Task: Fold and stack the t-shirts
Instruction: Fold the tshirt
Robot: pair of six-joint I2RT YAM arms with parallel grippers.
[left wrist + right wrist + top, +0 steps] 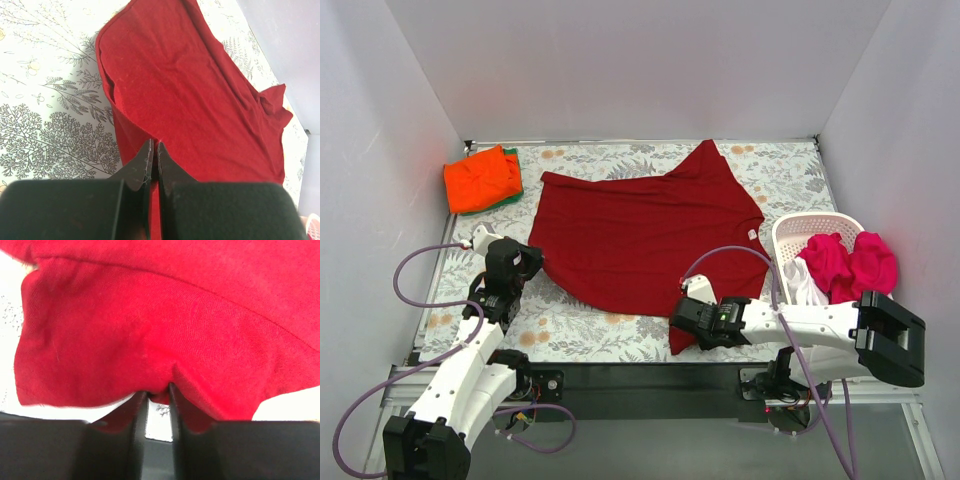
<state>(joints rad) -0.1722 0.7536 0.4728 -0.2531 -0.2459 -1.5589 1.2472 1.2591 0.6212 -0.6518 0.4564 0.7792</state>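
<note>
A large dark crimson t-shirt (640, 235) lies spread on the patterned table. My left gripper (520, 262) is shut on the shirt's left edge; the left wrist view shows its jaws pinching the red cloth (200, 90). My right gripper (682, 322) is shut on the shirt's near edge, with a fold of cloth (160, 330) between its jaws. A folded orange t-shirt (480, 178) lies on a green one (513, 172) at the back left. Magenta-pink t-shirts (848, 264) and a white one (803, 286) sit in a basket.
A white plastic basket (798, 228) stands at the right edge of the table. White walls close the back and both sides. The floral tablecloth (570, 325) shows in front of the crimson shirt.
</note>
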